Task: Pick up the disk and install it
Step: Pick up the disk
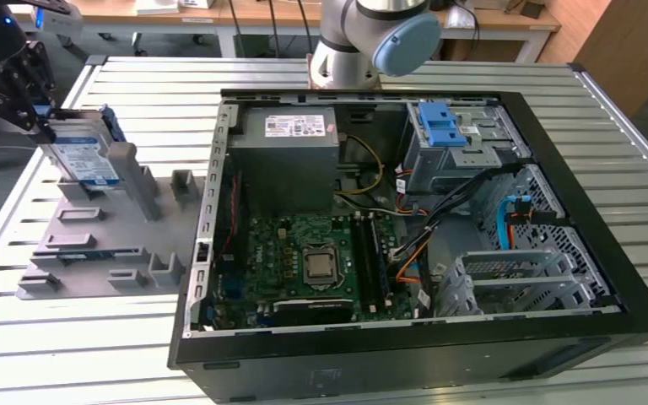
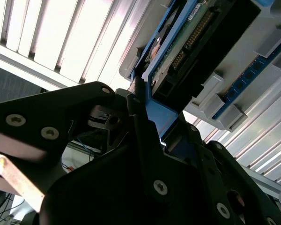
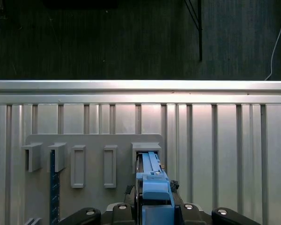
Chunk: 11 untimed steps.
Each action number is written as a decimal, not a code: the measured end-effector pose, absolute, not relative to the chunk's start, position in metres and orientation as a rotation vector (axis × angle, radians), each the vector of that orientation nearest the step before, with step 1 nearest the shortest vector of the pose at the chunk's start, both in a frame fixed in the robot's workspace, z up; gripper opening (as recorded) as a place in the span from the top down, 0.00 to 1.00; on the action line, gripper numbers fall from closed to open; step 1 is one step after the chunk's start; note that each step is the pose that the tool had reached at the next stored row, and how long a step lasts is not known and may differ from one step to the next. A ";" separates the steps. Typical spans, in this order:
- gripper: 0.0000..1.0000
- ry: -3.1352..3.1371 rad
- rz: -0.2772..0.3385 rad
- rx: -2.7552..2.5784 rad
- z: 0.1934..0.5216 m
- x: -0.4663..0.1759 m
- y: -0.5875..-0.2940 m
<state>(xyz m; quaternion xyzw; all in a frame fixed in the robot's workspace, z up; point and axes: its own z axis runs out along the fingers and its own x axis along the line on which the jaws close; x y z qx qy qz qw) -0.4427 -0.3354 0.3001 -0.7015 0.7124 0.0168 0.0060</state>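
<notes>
Silver arm (image 1: pixel 344 38), pale blue joint cap (image 1: pixel 407 44), black screw-studded gripper (image 2: pixel 160 111).

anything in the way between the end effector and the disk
Nothing visible stands between them. The end effector is closed on the blue carrier edge of the disk, which stands upright at the grey holder, to the exterior view's left of the open computer case.

Open PC case (image 1: pixel 414 363) sat mid-bench (image 1: pixel 606 93), with the parts holder (image 1: pixel 88 253) beside it toward the exterior view's left edge. The disk (image 1: pixel 85 156) stood upright in the holder's far corner, gripper (image 1: pixel 45 125) clamped on its upper end.
</notes>
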 end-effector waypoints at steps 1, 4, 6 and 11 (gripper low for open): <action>0.63 2.230 0.053 -2.195 0.300 -0.443 -0.335; 0.63 2.230 0.053 -2.195 0.301 -0.443 -0.335; 0.63 2.230 0.053 -2.195 0.301 -0.443 -0.335; 0.63 2.230 0.053 -2.195 0.301 -0.443 -0.335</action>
